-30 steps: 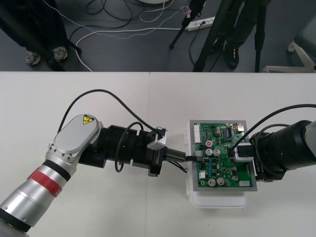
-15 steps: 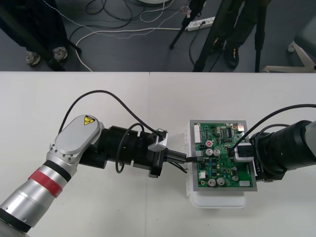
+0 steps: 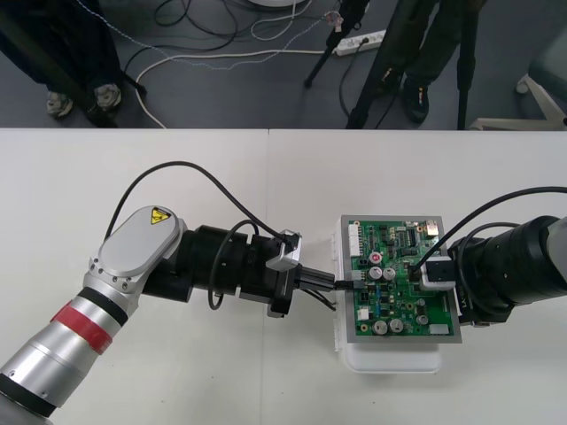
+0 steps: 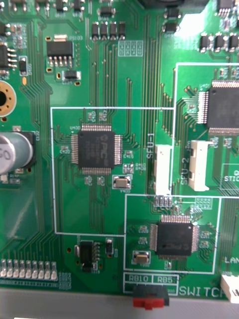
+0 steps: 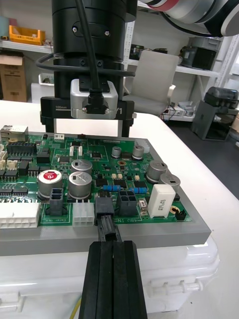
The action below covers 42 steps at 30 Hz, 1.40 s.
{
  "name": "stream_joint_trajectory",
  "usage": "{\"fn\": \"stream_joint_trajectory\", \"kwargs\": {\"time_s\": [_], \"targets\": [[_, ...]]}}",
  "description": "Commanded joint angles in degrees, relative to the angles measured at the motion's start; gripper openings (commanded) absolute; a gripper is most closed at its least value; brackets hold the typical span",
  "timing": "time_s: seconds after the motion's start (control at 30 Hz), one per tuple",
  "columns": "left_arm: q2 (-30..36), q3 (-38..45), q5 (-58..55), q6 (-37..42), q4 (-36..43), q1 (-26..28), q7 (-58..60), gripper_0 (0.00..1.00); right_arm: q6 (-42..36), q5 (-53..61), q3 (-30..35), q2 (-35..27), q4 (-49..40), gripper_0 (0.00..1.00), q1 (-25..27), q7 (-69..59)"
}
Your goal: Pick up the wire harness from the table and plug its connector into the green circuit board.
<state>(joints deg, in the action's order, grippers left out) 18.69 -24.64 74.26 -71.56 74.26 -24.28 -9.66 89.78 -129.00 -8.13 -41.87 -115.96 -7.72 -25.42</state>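
The green circuit board (image 3: pixel 399 288) sits on its white base (image 3: pixel 390 359) right of the table's middle. My left gripper (image 3: pixel 332 283) reaches to the board's left edge and is shut on the harness's black plug (image 5: pixel 105 227). The left fingers (image 5: pixel 113 281) are pressed together around the plug. The plug's front end sits in a black socket (image 5: pixel 103 204) on the board's near edge (image 5: pixel 149 239). A thin yellow-green wire (image 5: pixel 74 310) trails beside the fingers. My right gripper (image 3: pixel 432 273) is just past the board's right edge, and its fingers (image 5: pixel 127 124) stand apart with nothing between them.
The left arm's camera (image 5: pixel 94 102) faces the right gripper across the board. Tall capacitors (image 5: pixel 79 184) and a white power resistor stand just behind the socket. White connectors (image 5: pixel 20 215) line the same edge. Bare table (image 3: pixel 221 372) lies in front of the left arm.
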Motion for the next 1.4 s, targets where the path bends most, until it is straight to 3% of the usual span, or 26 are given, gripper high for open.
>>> {"fn": "stream_joint_trajectory", "kwargs": {"time_s": [0.03,1.4], "targets": [[-2.8,-1.5,-1.1,2.5,2.0,0.7,-4.9,0.0,0.2,0.5,-1.3,0.6,-0.8,1.0,-1.7,-0.9],[-4.1,-3.4,-0.2,6.0,2.0,0.7,-4.6,0.0,0.2,0.1,-1.3,0.8,-0.9,1.0,-1.7,-0.8]]}}
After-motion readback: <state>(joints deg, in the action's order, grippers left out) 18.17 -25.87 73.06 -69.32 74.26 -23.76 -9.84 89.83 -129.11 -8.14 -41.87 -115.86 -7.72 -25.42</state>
